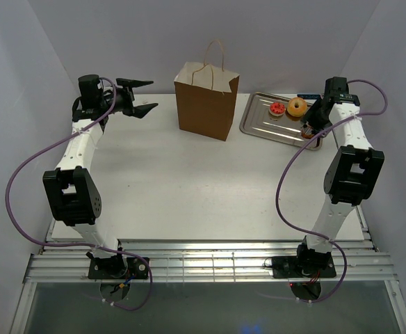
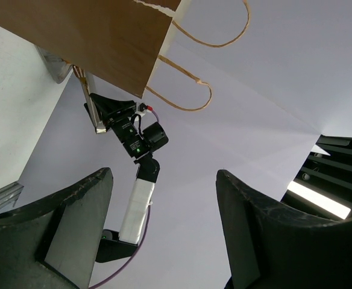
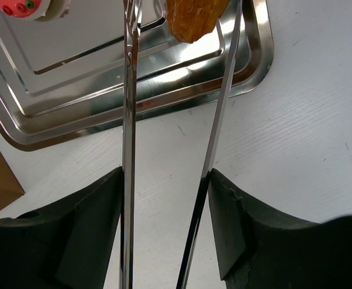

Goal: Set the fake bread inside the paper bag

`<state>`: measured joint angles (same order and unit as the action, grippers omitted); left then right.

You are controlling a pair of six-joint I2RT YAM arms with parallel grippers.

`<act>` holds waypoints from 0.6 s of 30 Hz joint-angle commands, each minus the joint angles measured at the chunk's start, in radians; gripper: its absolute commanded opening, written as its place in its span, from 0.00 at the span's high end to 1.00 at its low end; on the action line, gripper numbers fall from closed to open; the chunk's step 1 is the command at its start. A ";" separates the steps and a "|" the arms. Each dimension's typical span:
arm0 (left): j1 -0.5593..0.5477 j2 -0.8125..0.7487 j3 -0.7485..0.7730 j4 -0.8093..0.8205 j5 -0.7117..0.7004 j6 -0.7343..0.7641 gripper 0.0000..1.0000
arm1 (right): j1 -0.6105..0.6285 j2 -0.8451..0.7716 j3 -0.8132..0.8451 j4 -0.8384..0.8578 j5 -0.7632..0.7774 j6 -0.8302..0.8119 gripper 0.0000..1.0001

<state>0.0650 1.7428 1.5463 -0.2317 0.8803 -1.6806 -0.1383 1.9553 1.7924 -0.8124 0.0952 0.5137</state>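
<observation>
Right jaws clamped on tongs (image 3: 128,120); tongs closing around golden-brown bun (image 3: 191,18) on tray (image 3: 248,66), tips out of frame. Finish squeeze, carry high over paper bag (image 1: 206,108) mouth, release inside. Left jaws spread, empty, near bag.

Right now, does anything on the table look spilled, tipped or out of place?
Nothing stands out. The paper bag stands upright, the tart and donut lie in the tray, and the bun sits between the tongs in the right gripper.

A silver tray (image 1: 260,124) sits far right on the white table (image 1: 189,188), tongs (image 3: 128,150) above.
</observation>
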 commanded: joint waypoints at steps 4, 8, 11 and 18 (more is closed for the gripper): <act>0.013 -0.052 0.015 0.019 0.014 -0.004 0.21 | -0.007 0.008 0.058 0.019 0.012 -0.011 0.40; 0.016 -0.054 0.015 0.019 0.014 -0.001 0.21 | -0.009 0.008 0.048 0.022 0.005 -0.011 0.43; 0.016 -0.054 0.020 0.020 0.016 -0.001 0.21 | -0.009 0.008 0.047 0.022 0.000 -0.011 0.45; 0.018 -0.045 0.046 0.019 0.016 0.002 0.21 | -0.010 0.007 0.027 0.019 -0.008 -0.003 0.51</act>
<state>0.0757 1.7428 1.5494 -0.2317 0.8806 -1.6836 -0.1432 1.9656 1.8061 -0.8108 0.0944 0.5129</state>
